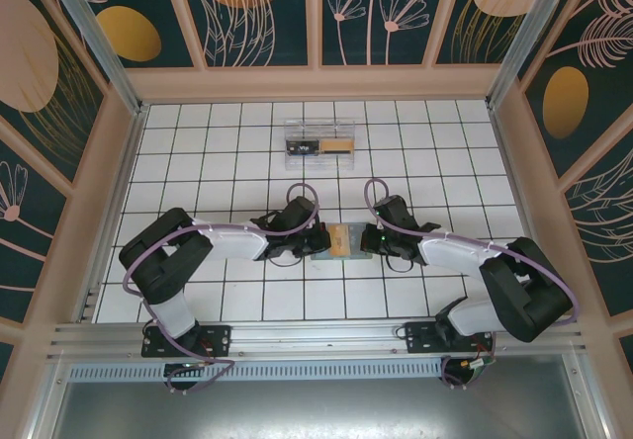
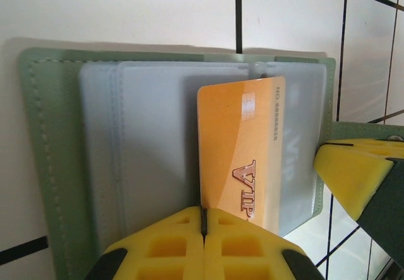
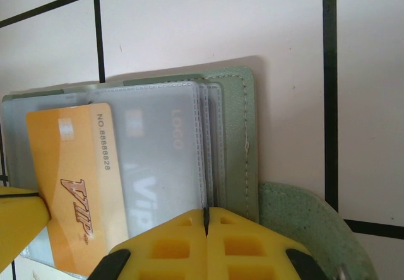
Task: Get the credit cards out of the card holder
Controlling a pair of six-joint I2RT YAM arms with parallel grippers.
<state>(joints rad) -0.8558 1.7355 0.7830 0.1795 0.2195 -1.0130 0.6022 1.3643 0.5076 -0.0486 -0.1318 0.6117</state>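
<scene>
The card holder lies open on the tiled table between both grippers, green outside with frosted blue-grey sleeves. A gold VIP credit card sticks partway out of a sleeve. My left gripper is shut on that card's edge, coming in from the holder's left. My right gripper is shut on the sleeve edges beside the holder's green border, on its right side. Another card shows faintly through a sleeve. The gold card lies left of it.
A clear plastic box stands further back on the table, with a black card and a gold card in it. The holder's round green tab lies on the tile by the right gripper. Wooden walls ring the table.
</scene>
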